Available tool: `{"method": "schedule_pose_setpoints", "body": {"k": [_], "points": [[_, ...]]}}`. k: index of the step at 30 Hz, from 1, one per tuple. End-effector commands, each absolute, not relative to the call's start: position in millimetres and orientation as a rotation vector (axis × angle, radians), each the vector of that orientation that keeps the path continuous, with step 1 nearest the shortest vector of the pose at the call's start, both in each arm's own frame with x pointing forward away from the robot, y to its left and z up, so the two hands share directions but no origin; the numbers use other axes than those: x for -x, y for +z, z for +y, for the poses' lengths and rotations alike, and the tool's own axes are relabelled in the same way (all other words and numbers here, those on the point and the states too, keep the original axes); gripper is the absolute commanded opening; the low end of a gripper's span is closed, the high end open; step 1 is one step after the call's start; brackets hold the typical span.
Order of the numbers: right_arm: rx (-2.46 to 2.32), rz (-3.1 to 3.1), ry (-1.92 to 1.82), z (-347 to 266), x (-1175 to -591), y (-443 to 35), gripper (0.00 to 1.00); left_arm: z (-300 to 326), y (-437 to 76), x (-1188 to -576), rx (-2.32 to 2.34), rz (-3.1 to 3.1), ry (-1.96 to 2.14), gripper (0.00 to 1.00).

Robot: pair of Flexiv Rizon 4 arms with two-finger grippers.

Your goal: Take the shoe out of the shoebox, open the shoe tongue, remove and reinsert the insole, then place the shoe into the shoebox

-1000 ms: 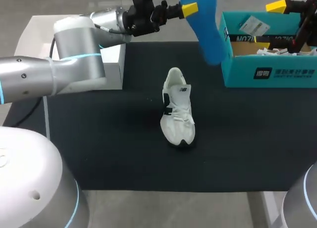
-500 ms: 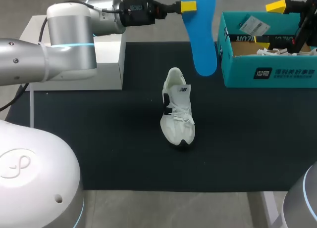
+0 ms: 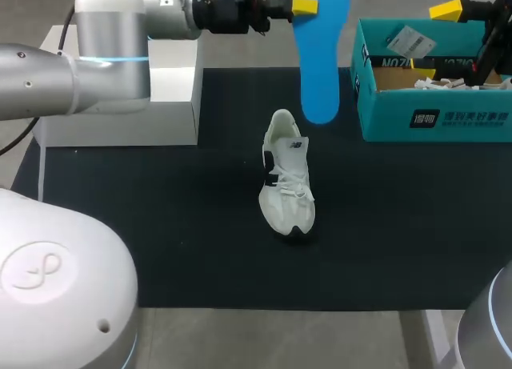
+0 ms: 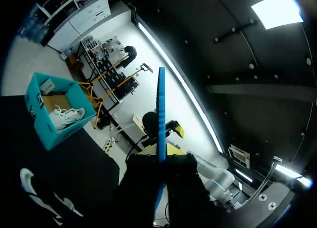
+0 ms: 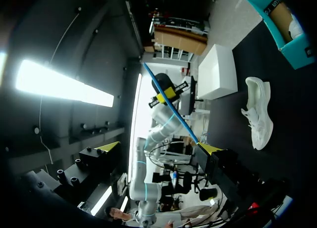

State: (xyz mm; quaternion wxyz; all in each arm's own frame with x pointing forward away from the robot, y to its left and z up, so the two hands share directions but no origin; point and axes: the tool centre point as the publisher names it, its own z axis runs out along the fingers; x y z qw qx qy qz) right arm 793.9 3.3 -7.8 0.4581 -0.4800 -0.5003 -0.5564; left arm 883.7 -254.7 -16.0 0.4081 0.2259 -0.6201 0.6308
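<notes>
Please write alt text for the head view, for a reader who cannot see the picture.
The left pincer holds a long blue foam insole by one end, hanging down near a white lace-up sports shoe on the black table mat. At the right stands an open teal cardboard shoebox, with the right pincer open above it.

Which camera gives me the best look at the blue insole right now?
The head view: it shows the insole's whole broad blue face, hanging down from the left hand near the heel of the white shoe. Both wrist views catch it edge-on, as only a thin blue strip.
</notes>
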Motion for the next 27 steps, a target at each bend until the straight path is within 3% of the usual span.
{"method": "schedule_pose_setpoints", "body": {"k": [1, 16, 27], "points": [[1.185, -1.232, -1.371, 4, -794, -8, 1.00, -255, -17, -886, -0.561, -1.568, 1.580, 0.00], [1.185, -1.232, -1.371, 4, -794, -8, 1.00, -265, -22, -876, -0.823, -1.338, 1.410, 0.00], [1.859, -1.282, -0.898, -3, -813, 63, 1.00, -270, -38, -870, -0.943, -1.286, 1.224, 0.00]]}}
